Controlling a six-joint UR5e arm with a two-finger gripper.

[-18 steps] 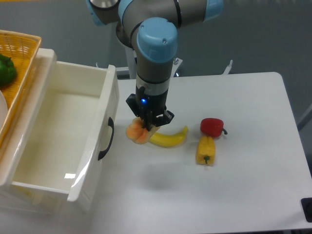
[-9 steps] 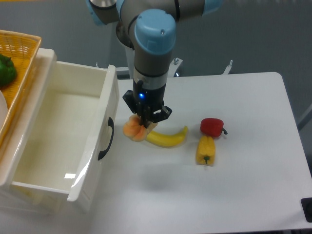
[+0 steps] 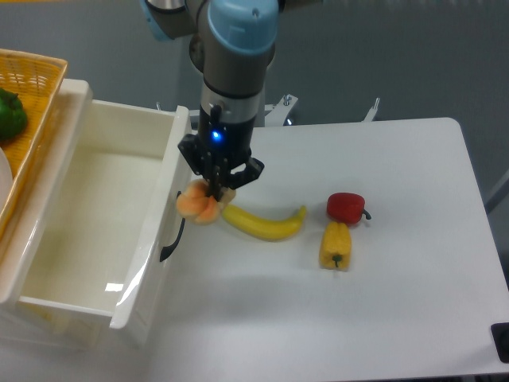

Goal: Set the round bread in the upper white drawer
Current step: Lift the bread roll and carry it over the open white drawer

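Observation:
My gripper (image 3: 213, 191) is shut on the round bread (image 3: 199, 205), a small pale tan-orange bun. It holds the bread above the table, right at the front panel of the upper white drawer (image 3: 95, 231). The drawer stands pulled open at the left and its inside holds nothing. Its curved black handle (image 3: 170, 239) shows just below the bread. The gripper's fingers hide part of the bun's top.
A yellow banana (image 3: 265, 224) lies on the white table just right of the bread. A red pepper (image 3: 346, 207) and a yellow pepper (image 3: 335, 245) lie further right. A woven yellow basket (image 3: 32, 87) with a green vegetable (image 3: 9, 114) stands at the far left.
My gripper has lifted the bread a little higher and carried it slightly left, toward the drawer's front panel. The banana's left end is uncovered.

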